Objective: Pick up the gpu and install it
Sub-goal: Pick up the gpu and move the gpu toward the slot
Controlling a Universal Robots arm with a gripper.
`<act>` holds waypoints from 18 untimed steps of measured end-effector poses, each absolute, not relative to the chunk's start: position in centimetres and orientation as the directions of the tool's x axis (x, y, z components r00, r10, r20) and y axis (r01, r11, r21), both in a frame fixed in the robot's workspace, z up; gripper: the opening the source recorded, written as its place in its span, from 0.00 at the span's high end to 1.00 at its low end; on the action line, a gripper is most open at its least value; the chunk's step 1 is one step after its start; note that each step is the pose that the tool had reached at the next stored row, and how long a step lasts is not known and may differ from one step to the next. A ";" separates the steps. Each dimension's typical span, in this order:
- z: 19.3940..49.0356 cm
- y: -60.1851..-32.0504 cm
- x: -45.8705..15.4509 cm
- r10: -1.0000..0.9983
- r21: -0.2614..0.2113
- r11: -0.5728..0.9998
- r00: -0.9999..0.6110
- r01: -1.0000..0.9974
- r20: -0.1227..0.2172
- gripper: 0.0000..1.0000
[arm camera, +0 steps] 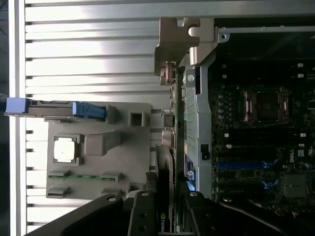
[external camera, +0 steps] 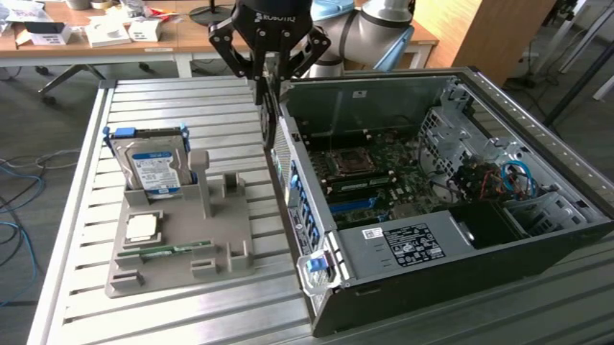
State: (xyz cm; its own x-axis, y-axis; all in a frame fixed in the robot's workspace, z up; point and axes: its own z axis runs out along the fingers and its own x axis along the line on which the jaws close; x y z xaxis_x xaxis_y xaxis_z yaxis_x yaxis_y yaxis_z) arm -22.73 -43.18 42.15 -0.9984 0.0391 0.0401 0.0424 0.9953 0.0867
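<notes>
Gripper (external camera: 269, 73) clamped on gpu (external camera: 270, 118). Card hangs edge-on at the computer case (external camera: 432, 302) wall on exterior view's left, above motherboard (external camera: 384, 180), not seated. Grey fixture (external camera: 226, 255) beside case holds hard drive (external camera: 154, 169), CPU (external camera: 141, 228) and memory stick (external camera: 172, 250). Slatted table (external camera: 172, 100) underneath.

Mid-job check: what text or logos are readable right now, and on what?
"ROBOTIQ": housing above the jaws.
"NVIDIA": gpu edge, held in the jaws.
"DELL": motherboard.
Too small to read: case sticker, hard drive label.
</notes>
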 end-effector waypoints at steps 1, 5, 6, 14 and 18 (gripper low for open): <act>42.2 -43.2 -22.5 0.039 0.087 0.995 -0.998 0.042 0.040 0.74; 42.2 -43.2 -21.4 0.039 0.087 0.995 -0.998 0.043 0.040 0.74; 42.2 -43.2 -21.0 0.039 0.087 0.995 -0.998 0.043 0.041 0.74; 42.2 -43.2 -17.4 0.039 0.088 0.995 -0.998 0.043 0.041 0.74; 42.2 -43.2 -15.6 0.039 0.091 0.995 -0.998 0.043 0.041 0.74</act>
State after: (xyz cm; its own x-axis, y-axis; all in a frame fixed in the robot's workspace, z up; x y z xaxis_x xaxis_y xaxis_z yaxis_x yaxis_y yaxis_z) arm -15.60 -43.18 42.16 -0.9984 0.0389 0.0413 0.0426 0.9949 0.0909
